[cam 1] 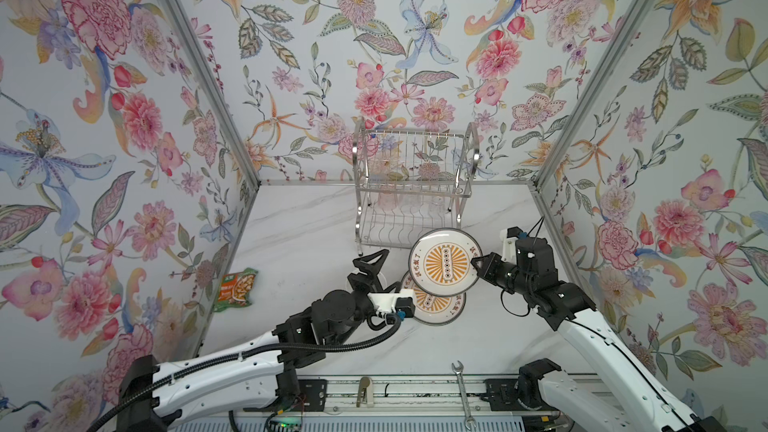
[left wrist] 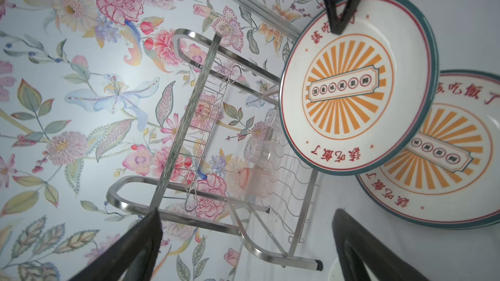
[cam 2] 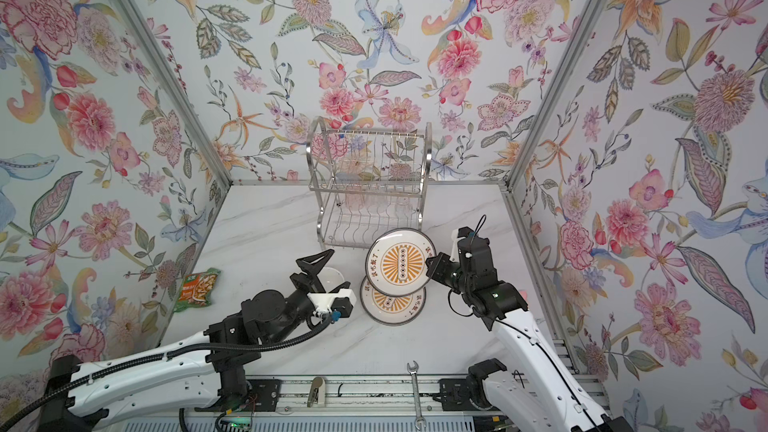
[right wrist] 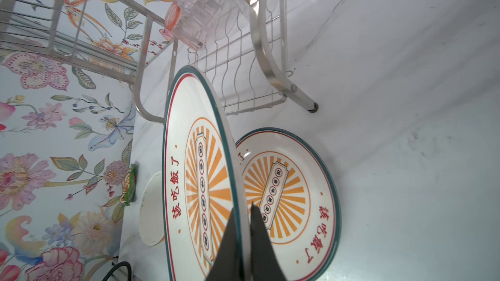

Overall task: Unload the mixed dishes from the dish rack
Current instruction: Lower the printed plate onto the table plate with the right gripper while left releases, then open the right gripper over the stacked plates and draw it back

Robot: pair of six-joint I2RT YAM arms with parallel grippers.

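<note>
In front of the dish rack (cam 1: 411,189), a sunburst plate (cam 1: 445,261) hangs tilted, its rim pinched between the closed fingers of the right gripper (cam 1: 476,263). Partly beneath it a matching second plate (cam 1: 436,309) lies flat on the white table (cam 1: 311,234). Just left, the left gripper (cam 1: 368,270) stands over a white bowl (right wrist: 151,212) with fingers spread wide, holding nothing. Clear and pink tumblers (left wrist: 257,152) sit in the rack's lower tier. A snack packet (cam 1: 237,288) lies at the table's left edge, a wrench (cam 1: 463,392) at the near edge.
</note>
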